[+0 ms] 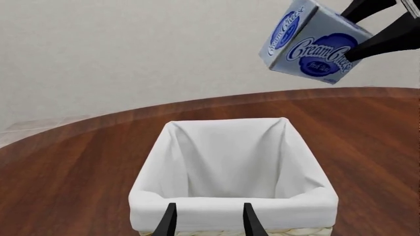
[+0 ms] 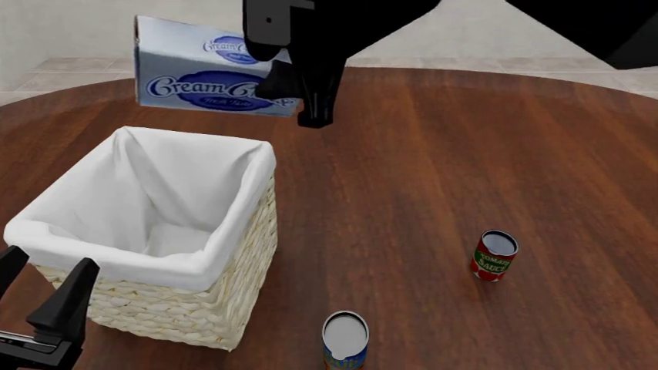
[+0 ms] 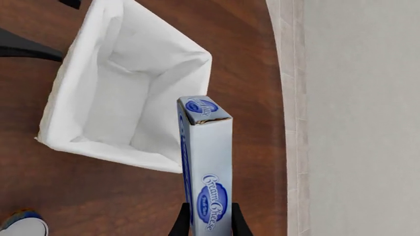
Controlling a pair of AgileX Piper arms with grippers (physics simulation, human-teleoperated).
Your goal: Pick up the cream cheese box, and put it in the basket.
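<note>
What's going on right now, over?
Right pincer shut on box, held above basket's far rim. Left pincer open, near basket. Basket empty; nothing blocking.

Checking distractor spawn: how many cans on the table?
2. The red-labelled can stands right of the basket; the blue-labelled can stands at the near edge, by the basket's near-right corner. None seems hidden.

one box (image 2: 196, 77), one basket (image 2: 154, 231), two cans (image 2: 494, 257)

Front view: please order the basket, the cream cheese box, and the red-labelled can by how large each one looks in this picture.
1. basket, clearly the largest.
2. cream cheese box, held up by the right gripper, so its apparent size may partly depend on nearness to the camera.
3. red-labelled can, the smallest.
</note>
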